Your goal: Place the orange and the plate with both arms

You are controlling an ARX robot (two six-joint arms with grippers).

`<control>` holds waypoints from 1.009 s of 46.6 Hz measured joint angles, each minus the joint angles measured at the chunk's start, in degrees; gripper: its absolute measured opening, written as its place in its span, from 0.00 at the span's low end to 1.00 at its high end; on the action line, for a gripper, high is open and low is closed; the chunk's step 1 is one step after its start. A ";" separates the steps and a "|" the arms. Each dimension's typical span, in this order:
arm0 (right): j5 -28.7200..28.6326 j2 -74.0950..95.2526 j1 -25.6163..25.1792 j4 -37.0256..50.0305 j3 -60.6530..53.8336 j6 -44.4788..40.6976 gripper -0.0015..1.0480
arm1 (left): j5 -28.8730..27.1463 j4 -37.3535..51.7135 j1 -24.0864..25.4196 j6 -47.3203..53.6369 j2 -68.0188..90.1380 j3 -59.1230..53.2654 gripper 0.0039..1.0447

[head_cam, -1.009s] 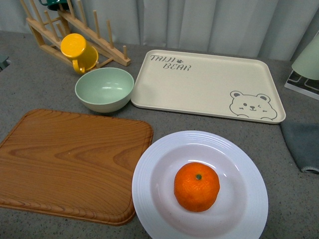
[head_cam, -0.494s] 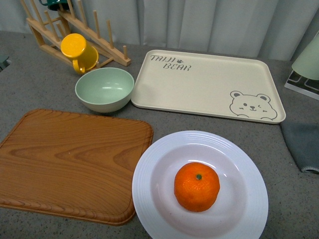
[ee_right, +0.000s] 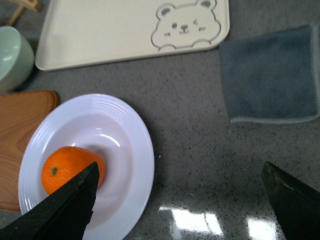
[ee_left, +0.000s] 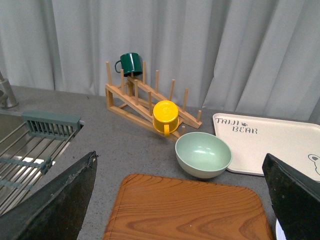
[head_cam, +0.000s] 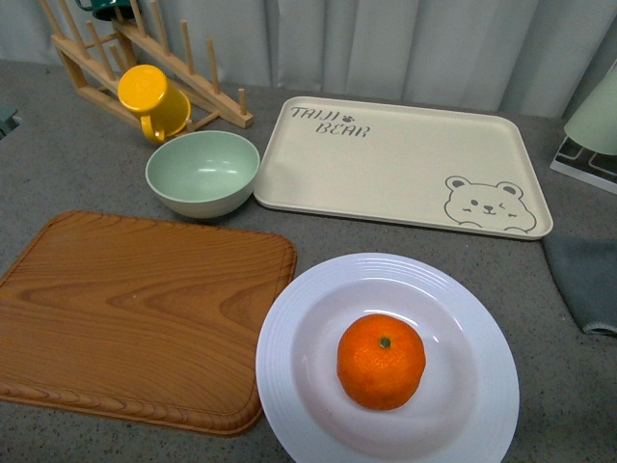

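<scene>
The left fingers were spread wide and held nothing; between them I could see the pale green bowl and the wooden tray, far below. The right fingers were also wide apart and empty. They hung above the desk, and one of them covered a part of the plate. Neither arm was visible in the front view, so both were probably high and drawn back.

The orange lay in the well of the plate, a little to the near side, with its green stem spot upward. The plate stood on the desk, just beside the near right corner of the wooden tray and apart from the bear tray.

I judged that the grasp had not yet begun. The right arm was nearer to the orange. For a good grasp, its fingers should go to the plate's right rim, one above and one below it, and close gently, because a round fruit rolls easily in a smooth plate. The right arm should take the plate by its ridged rim on the side away from the wooden tray. It should keep a firm hold, otherwise the plate could tilt.
</scene>
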 joint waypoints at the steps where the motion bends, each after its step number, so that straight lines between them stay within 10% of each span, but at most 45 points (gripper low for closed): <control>1: -0.96 3.89 -0.39 1.03 0.92 0.07 0.91 | 0.02 0.00 0.00 0.00 0.00 0.00 0.94; 47: -24.09 54.69 2.75 13.05 18.78 18.38 0.91 | 0.02 0.00 0.00 0.00 0.00 0.00 0.94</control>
